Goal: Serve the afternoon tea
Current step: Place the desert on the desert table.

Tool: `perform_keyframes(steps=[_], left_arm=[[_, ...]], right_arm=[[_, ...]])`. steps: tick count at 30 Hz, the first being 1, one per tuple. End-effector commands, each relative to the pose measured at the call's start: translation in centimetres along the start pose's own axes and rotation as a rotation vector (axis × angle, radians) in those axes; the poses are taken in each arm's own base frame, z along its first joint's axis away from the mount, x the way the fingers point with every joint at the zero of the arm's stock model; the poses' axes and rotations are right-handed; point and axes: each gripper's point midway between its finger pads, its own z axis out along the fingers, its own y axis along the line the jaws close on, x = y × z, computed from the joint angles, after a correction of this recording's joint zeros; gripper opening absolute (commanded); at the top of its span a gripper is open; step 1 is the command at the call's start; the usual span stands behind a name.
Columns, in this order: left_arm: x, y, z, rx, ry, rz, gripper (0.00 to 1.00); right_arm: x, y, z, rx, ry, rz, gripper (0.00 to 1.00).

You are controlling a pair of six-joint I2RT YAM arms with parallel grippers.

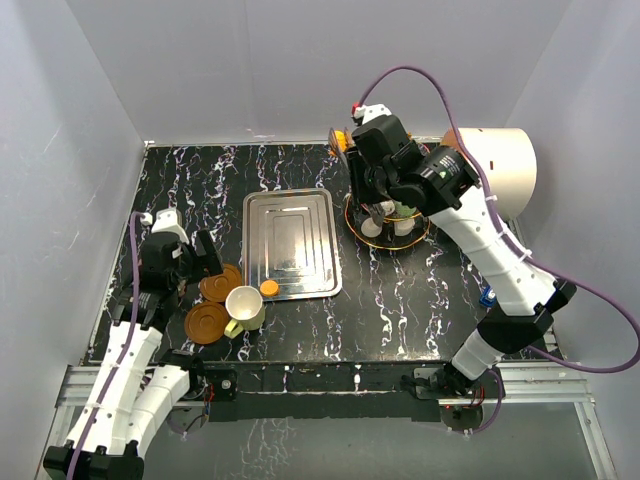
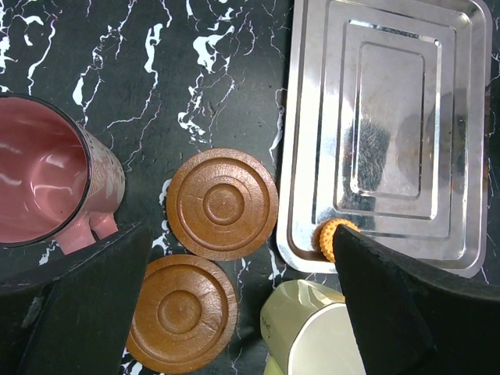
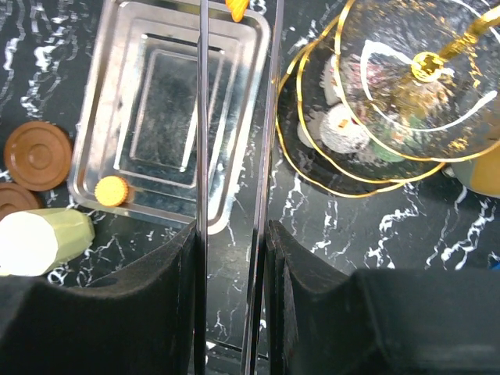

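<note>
Steel tongs pinched, right arm overhangs stand.

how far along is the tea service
Done: several cakes sit on the three-tier stand. In hand: the right gripper holds tongs with an orange piece at their tip. To do: one orange cake remains on the steel tray; the maroon cup and cream cup are off the saucers. The left gripper is open.
</note>
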Motion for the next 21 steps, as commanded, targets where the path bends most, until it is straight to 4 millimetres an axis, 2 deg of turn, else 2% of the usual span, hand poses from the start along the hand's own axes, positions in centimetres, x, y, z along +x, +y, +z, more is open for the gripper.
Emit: perform_keyframes(steps=[1, 9, 21], left_arm=[[-1.0, 0.0, -0.4, -0.011, -0.016, 0.000, 0.99], [-0.8, 0.2, -0.1, -0.022, -0.009, 0.000, 0.99], [-0.2, 0.2, 0.6, -0.029, 0.029, 0.005, 0.99]], right_arm=[[-0.5, -2.5, -0.8, 0.025, -0.021, 0.024, 0.21], [0.7, -5.7, 0.4, 0.062, 0.050, 0.032, 0.21], [1.9, -8.5, 2.2, 0.136, 0.112, 0.059, 0.21]])
